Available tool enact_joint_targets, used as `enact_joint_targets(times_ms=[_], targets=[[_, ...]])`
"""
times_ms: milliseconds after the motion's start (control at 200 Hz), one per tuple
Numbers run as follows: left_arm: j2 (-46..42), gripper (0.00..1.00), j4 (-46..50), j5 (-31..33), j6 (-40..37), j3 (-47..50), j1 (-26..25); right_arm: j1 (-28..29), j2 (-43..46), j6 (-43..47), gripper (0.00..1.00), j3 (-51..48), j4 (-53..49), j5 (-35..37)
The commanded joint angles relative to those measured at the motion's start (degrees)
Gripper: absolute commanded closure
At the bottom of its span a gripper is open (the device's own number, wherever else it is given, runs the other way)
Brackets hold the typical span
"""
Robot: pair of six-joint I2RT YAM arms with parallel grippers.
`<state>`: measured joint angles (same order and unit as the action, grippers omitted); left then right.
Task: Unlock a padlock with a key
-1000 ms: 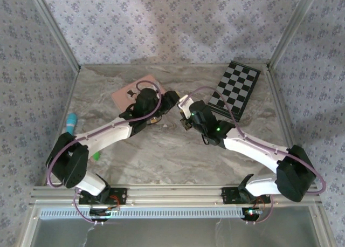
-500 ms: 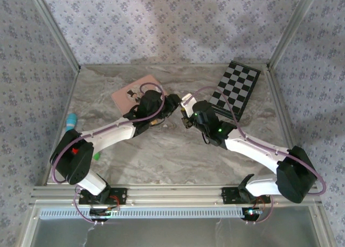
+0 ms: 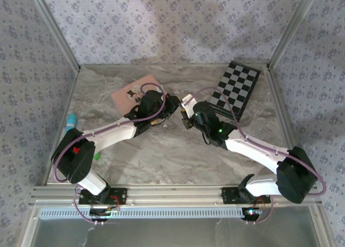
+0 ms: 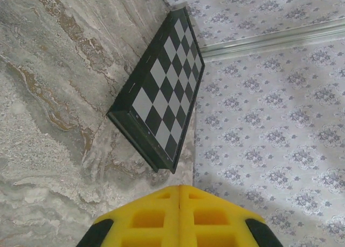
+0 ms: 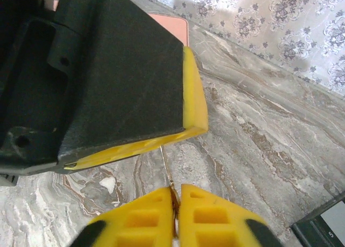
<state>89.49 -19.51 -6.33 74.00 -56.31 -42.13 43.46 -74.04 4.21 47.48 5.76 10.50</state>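
Observation:
My left gripper (image 3: 173, 102) is shut, and in the left wrist view its yellow pads (image 4: 156, 220) press flush together. The right gripper (image 3: 185, 116) faces it closely, shut on a thin brass key (image 5: 172, 196). The key's slim silvery shaft (image 5: 166, 163) runs up to the lower edge of the left gripper's pads (image 5: 195, 96) and disappears there. The padlock is hidden behind those pads, so I cannot see it. Both grippers hover well above the marble table (image 3: 178, 155).
A pink box (image 3: 128, 94) lies behind the left gripper. A folded chessboard (image 3: 235, 88) lies at the back right, near the wall. A teal object (image 3: 71, 120) and a small green one (image 3: 96, 156) sit at the left edge.
The left gripper has moved slightly right, closing on the right gripper. The right gripper has stayed in place. The left one has shut.

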Motion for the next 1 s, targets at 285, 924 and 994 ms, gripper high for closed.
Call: enact_joint_targets(times_ms=[285,924,994], targets=[[1.1,1.00,-13.8,-2.5,-16.2,1.2,4.8,-23.5,8.8,-28.2,0.48,-4.9,7.6,-37.3],[6.4,1.00,-42.8,-18.1,-23.7,1.5,4.5,-26.6,-2.1,-58.6,0.47,-10.1,47.2,-52.2],[5.7,1.00,-42.3,-18.2,-24.8,1.2,3.7,-25.9,-4.1,-60.2,0.47,-9.9,50.7,-52.3]])
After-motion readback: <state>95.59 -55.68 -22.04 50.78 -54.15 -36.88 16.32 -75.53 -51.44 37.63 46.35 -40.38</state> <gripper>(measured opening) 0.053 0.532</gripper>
